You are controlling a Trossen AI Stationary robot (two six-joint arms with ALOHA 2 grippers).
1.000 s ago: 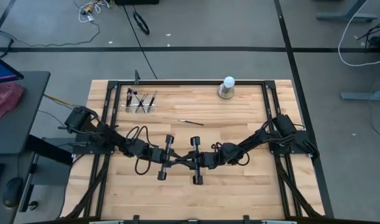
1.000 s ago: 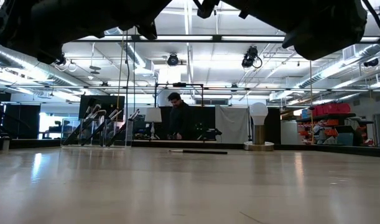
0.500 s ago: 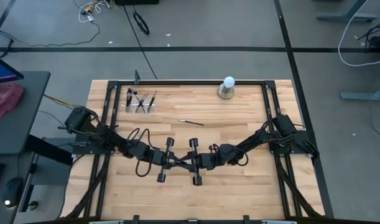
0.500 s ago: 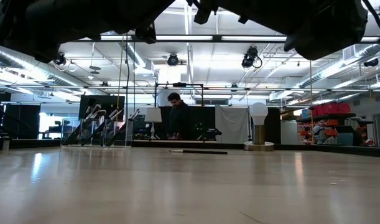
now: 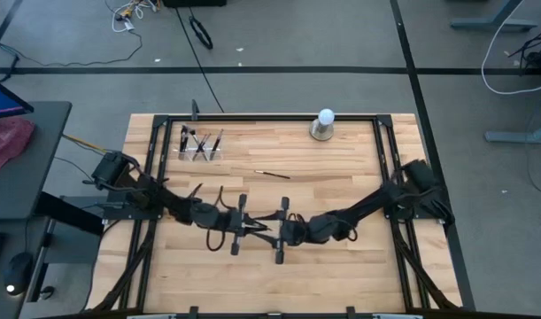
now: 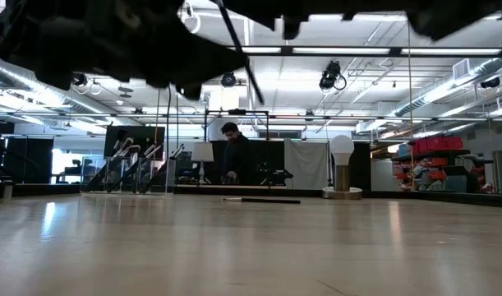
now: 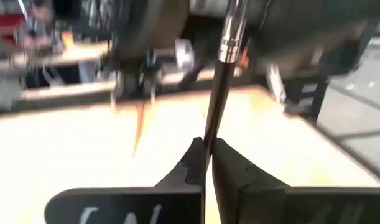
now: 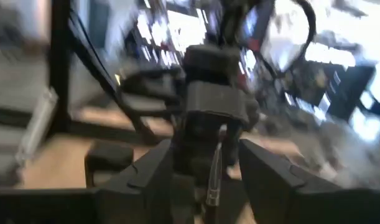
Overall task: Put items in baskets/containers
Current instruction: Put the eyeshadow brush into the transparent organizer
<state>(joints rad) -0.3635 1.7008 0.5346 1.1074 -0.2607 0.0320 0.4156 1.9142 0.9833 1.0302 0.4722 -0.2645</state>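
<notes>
Your left gripper has the brush!
Its fingers pinch the black handle, which stands up between them; your right gripper faces it, fingers spread either side. Another brush lies beyond on the surface.

One brush is pinched in the left end effector. One more brush lies loose on the surface. Roughly four brushes stand in the one clear holder (they overlap, so the number is uncertain). One white ball on a grey base. Two arms. One person beyond.
</notes>
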